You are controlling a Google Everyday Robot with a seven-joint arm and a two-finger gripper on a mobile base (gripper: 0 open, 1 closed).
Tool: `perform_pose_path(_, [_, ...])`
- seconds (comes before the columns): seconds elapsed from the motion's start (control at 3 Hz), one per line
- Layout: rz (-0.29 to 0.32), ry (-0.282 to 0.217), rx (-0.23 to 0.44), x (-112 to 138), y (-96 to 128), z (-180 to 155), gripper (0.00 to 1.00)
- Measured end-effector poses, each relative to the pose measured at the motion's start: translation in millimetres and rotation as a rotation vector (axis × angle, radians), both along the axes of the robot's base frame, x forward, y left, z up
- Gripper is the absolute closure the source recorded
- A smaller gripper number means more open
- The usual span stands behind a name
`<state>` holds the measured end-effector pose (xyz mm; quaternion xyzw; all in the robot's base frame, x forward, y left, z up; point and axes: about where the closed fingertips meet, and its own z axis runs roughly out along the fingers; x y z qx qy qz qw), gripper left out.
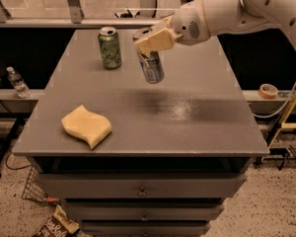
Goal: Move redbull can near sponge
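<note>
The redbull can (151, 63), slim silver and blue, hangs tilted in the air above the middle of the grey table (197, 122). My gripper (150, 39) is shut on its upper part, reaching in from the right. The sponge (87, 126), a flat pale yellow pad with wavy edges, lies near the table's front left corner, well apart from the can.
A shorter green can (110, 47) stands at the back left of the table, left of the held can. A plastic bottle (17, 81) stands on a ledge at the far left. A tape roll (269, 90) lies on the right ledge. Drawers sit under the tabletop.
</note>
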<state>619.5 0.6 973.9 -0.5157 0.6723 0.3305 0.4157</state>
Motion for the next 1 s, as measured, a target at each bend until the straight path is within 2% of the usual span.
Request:
perform_pose_path(0.33, [0.0, 0.0, 0.0, 0, 0, 0, 1.0])
perform_pose_path(0.67, [0.01, -0.031, 0.028, -15, 3, 1, 1.0])
perform_pose_path(1.0, [0.072, -0.054, 0.073, -39, 24, -5, 1.0])
